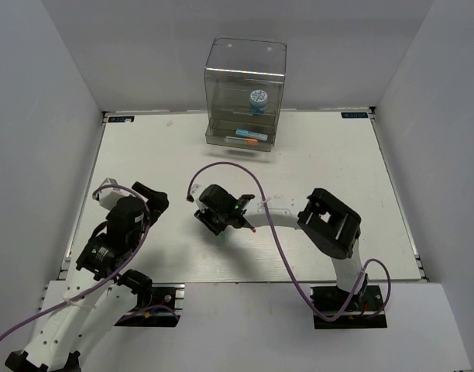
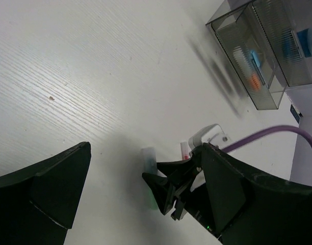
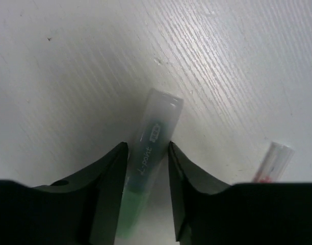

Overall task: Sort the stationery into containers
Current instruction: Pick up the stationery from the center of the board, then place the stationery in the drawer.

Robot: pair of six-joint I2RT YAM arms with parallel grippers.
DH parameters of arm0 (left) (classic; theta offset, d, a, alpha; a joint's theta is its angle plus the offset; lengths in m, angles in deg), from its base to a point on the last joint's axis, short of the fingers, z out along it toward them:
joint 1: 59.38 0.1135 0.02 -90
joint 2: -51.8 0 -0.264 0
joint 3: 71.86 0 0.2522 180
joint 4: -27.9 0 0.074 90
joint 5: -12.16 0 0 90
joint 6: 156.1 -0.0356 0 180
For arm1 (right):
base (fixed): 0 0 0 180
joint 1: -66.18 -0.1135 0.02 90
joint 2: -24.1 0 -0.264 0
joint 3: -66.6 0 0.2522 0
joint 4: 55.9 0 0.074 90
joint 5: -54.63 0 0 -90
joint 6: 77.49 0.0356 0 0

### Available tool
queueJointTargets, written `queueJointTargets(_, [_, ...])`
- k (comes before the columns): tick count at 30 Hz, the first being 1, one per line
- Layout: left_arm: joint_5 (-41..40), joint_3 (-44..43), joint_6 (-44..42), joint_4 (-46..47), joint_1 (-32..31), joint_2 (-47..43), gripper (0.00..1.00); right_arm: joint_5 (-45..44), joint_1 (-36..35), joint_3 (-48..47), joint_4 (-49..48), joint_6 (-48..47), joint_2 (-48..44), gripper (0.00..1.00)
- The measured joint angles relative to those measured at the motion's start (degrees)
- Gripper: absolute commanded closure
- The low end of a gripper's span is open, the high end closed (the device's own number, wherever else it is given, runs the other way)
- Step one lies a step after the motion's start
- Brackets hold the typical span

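The left gripper [image 1: 150, 200] hovers with fingers spread wide and empty over the near-left of the table [image 1: 338, 170]. At near centre the right gripper [image 3: 147, 149] is closing around a green marker [image 3: 155, 125], with a red pen [image 3: 272, 162] just to its right. At the far edge the clear drawer box [image 1: 245, 74] holds a blue-and-white jar [image 1: 258, 99] above light-blue and orange-tipped markers [image 1: 247, 137].

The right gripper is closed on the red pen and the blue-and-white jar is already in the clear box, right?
Not the red pen, which lies beside: the right wrist view shows the right gripper still closing around the green marker. The jar is in the clear box.
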Motion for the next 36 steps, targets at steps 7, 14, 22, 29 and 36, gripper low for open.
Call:
queueJointTargets(7, [2.1,3.1,0.7,4.1,0.0,3.1,0.0,-1.8,0.1,11.5,-6.3,-8.3,-7.5,0.93])
queueJointTargets(14, [4.7,6.2,1.3,7.9,0.0,6.3,0.0,1.2,4.7,19.2,-10.3,-24.4,-18.8,1.0])
queueJointTargets(22, [6.9,9.4,1.5,11.0,0.0,7.0,0.0,3.3,13.3,9.2,-15.4,-33.8,-20.7,1.0])
queueJointTargets(29, [8.6,10.5,1.5,13.4,0.0,7.4,0.0,8.5,24.8,-7.9,-15.2,-39.1,-9.4,1.0])
queueJointTargets(36, [9.8,11.6,1.5,14.8,0.0,8.0,0.0,20.6,31.6,-18.4,-10.4,-46.3,-0.9,1.0])
